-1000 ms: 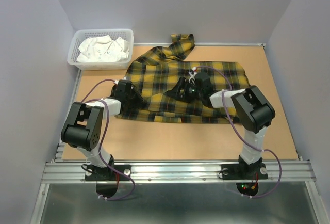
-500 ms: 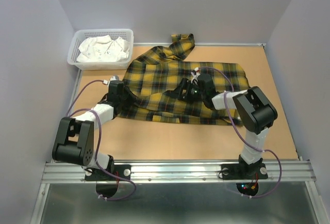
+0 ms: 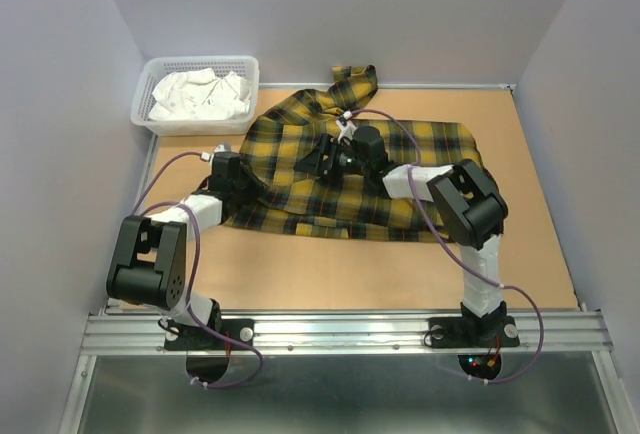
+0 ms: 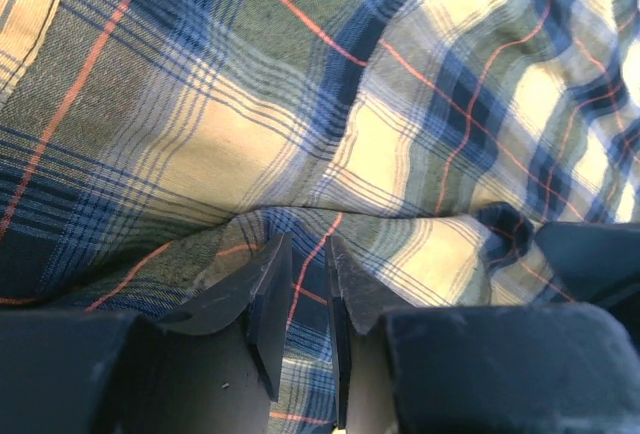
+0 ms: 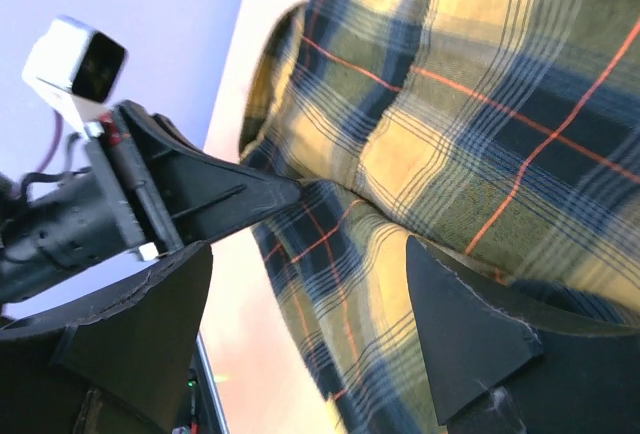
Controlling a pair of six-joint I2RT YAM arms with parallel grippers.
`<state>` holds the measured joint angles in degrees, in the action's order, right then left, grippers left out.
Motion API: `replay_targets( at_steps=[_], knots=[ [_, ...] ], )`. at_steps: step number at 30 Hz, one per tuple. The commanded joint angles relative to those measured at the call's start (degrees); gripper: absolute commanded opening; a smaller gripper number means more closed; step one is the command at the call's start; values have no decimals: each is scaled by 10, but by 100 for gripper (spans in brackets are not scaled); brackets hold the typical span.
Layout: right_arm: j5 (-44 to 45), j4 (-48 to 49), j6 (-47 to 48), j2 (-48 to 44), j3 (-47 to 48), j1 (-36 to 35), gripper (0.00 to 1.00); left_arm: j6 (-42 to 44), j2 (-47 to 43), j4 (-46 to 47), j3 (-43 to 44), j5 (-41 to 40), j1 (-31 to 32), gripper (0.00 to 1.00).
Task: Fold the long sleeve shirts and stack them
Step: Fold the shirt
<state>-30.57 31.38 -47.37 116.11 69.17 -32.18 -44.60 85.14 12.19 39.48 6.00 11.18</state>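
1. On table [image 3: 400,274], mid to far: shirt [image 3: 440,139] spread flat, long axis left–right. One sleeve [image 3: 352,82] trails to the far edge.
2. Left gripper [image 4: 308,254]: narrow, pinching a cloth ridge at the shirt's left edge.
3. Right gripper [image 5: 308,254]: wide, empty, over the shirt's middle.
4. Judgement: the fold is not carrying the pinched edge rightward, toward the middle. The pinching gripper is the nearer one.

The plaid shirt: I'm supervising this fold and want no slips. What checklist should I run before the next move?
1. Left hand pinching plaid shirt: ok, fabric between its fingers.
2. Right hand gripping: not ok, open over the cloth.
3. Shirt lying flat: not ok, wrinkled, sleeve bunched at far edge.
4. Hands apart from each other: ok.
5. Basket clear of shirt: cannot tell, edges close.
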Motion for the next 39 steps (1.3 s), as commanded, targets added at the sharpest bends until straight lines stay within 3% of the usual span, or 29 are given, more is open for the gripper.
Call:
replay_targets(
  at_steps=[1,5,16,24,28,31,37,39],
  knots=[
    [-14,35,-15,57,46,-15,83,-11,12,-1,9,-4,-7,30],
    [-7,49,-20,88,40,-15,83,-39,24,-1,-19,-4,-34,23],
    [-11,55,-14,116,-4,50,83,-45,22,-18,-35,13,-69,20],
    [-17,60,-5,112,-12,113,83,-44,13,-26,-43,7,-77,18],
    [-34,57,9,68,-30,139,83,-43,-6,-36,-46,23,-80,19],
    [-36,30,40,20,-44,150,83,-36,-51,-54,-42,25,-80,22],
    [2,-138,137,-103,-68,152,83,6,-138,-106,-21,0,-80,38],
    [2,-145,138,-127,-98,157,83,12,-145,-110,-20,5,-80,42]
  ],
)
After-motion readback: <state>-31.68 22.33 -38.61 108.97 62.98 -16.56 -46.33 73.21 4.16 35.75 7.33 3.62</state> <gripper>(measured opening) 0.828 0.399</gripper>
